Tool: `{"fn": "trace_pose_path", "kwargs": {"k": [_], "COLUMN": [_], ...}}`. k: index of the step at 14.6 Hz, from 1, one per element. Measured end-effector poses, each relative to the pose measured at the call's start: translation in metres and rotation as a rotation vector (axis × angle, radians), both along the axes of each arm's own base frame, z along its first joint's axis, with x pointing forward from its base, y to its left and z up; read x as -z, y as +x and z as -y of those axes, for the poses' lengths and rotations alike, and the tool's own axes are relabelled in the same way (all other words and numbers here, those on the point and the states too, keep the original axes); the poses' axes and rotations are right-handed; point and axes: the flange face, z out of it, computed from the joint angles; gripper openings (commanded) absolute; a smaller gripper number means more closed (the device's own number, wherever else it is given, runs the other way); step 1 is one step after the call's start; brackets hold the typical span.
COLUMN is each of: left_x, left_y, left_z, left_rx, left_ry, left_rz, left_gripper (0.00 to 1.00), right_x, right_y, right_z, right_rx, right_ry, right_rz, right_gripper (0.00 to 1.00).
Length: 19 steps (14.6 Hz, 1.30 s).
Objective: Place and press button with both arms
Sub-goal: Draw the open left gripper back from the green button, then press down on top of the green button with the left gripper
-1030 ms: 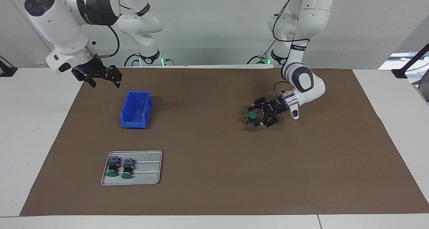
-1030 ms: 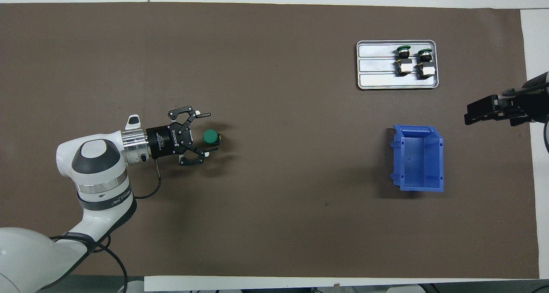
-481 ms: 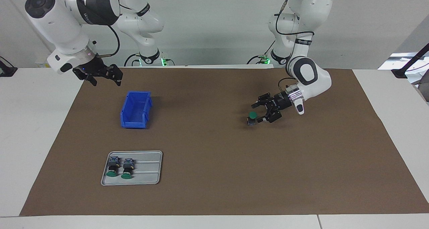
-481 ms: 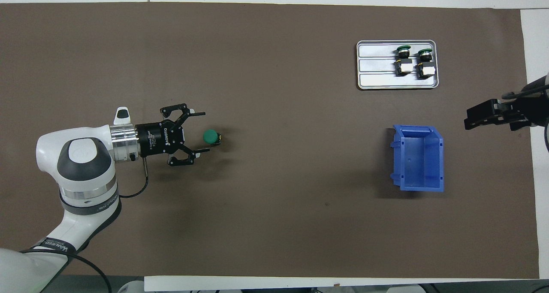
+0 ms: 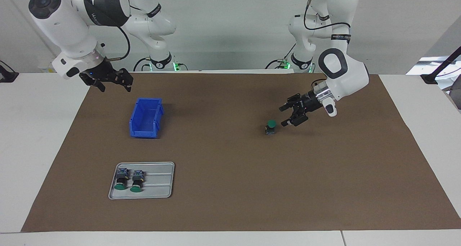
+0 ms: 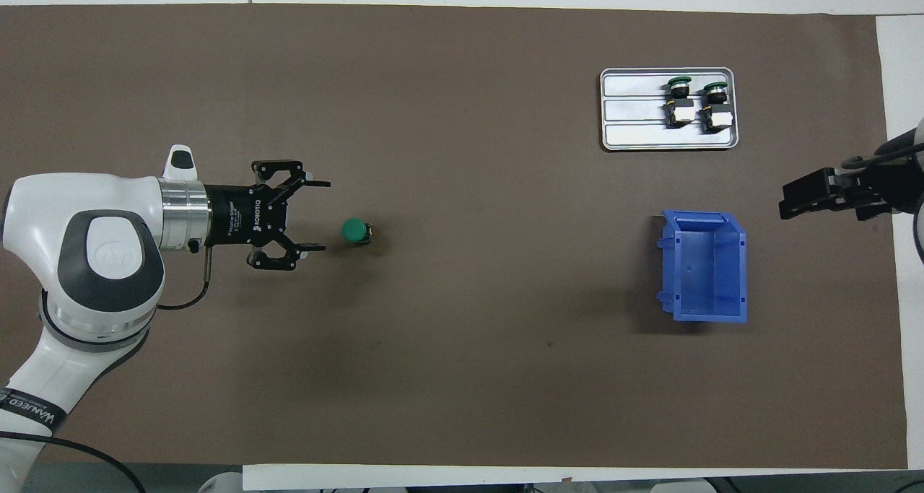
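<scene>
Button [image 5: 271, 126] is placed upright on the surface [image 5: 230, 188]. Left gripper [image 5: 284, 116] is held wide beside it, empty; right gripper [image 5: 114, 82] wide, parked. Press is judged next.

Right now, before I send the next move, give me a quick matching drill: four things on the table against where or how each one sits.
Things:
1. lone button
2. blue bin
3. metal tray
4. left hand

States:
A. holds two buttons lying on their sides
B. open, gripping nothing, just beside the lone button
C. upright on the brown mat, green cap up
D. empty, between the tray and the robots

Pairs: 1-C, 2-D, 3-A, 4-B
</scene>
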Motion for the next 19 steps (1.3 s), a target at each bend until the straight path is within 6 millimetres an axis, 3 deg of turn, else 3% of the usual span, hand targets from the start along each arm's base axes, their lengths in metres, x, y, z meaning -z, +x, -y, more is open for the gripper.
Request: {"fn": "trace_pose_path", "kwargs": {"k": [2, 6, 10, 12, 15, 17, 19], "left_x": [-0.015, -0.057, -0.074, -0.08, -0.084, -0.087, -0.087], "left_y": [0.006, 0.022, 0.026, 0.023, 0.014, 0.009, 0.002], "left_z": [0.0, -0.004, 0.0, 0.017, 0.043, 0.057, 0.07], "left_rx": [0.048, 0.225, 0.357, 0.436, 0.545, 0.614, 0.693], "left_ry": [0.012, 0.202, 0.355, 0.42, 0.507, 0.563, 0.584], "left_rz": [0.021, 0.136, 0.216, 0.256, 0.304, 0.34, 0.377], "left_gripper": [1.0, 1.0, 1.0, 0.99, 0.73, 0.43, 0.29], "right_x": [0.0, 0.0, -0.001, -0.001, -0.001, -0.001, -0.001], "right_y": [0.0, 0.0, 0.0, 0.0, 0.0, 0.0, 0.0], "right_z": [0.0, 0.0, 0.0, 0.001, 0.001, 0.001, 0.001], "right_rx": [0.0, 0.0, 0.001, 0.001, 0.001, 0.001, 0.001], "right_ry": [0.0, 0.0, 0.0, 0.0, 0.0, 0.0, 0.0], "right_rz": [0.0, 0.001, 0.001, 0.001, 0.001, 0.001, 0.001], "right_gripper": [0.98, 0.98, 0.98, 0.98, 0.98, 0.98, 0.98]}}
